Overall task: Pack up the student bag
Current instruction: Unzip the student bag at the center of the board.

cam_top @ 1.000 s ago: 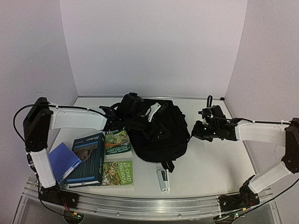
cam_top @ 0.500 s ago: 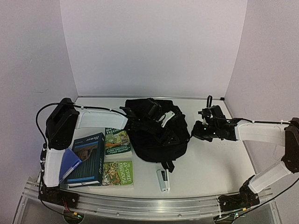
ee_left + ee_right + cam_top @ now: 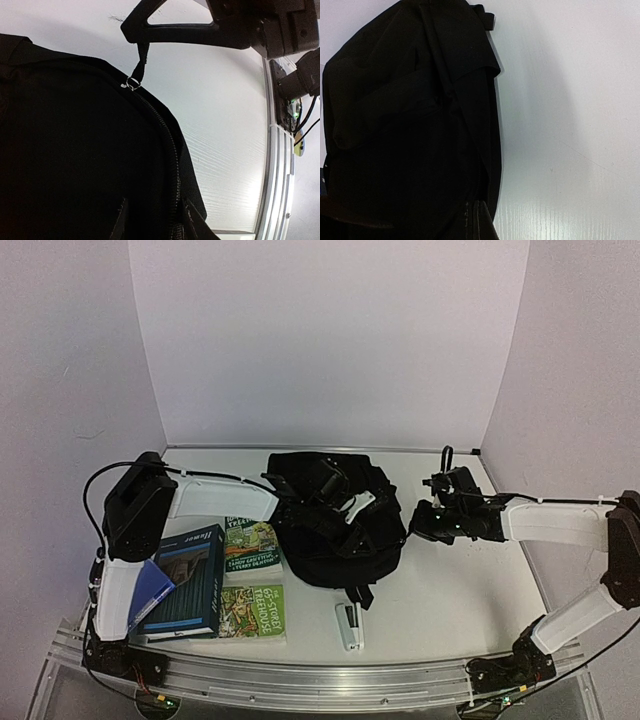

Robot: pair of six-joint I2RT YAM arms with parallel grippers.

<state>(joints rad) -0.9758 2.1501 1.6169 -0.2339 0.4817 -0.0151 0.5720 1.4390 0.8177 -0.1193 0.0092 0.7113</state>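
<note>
Left claw (image 3: 345, 498) touches the zipper pull (image 3: 142, 60) on the student bag (image 3: 335, 545).

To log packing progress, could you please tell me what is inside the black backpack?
Its interior is hidden: black fabric covers the backpack in every view. A teal book and white stapler lie outside, on the table.

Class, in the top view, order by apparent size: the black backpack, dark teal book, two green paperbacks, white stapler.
Largest to smallest:
black backpack
dark teal book
upper green paperback and lower green paperback: these look alike, so unranked
white stapler
</note>
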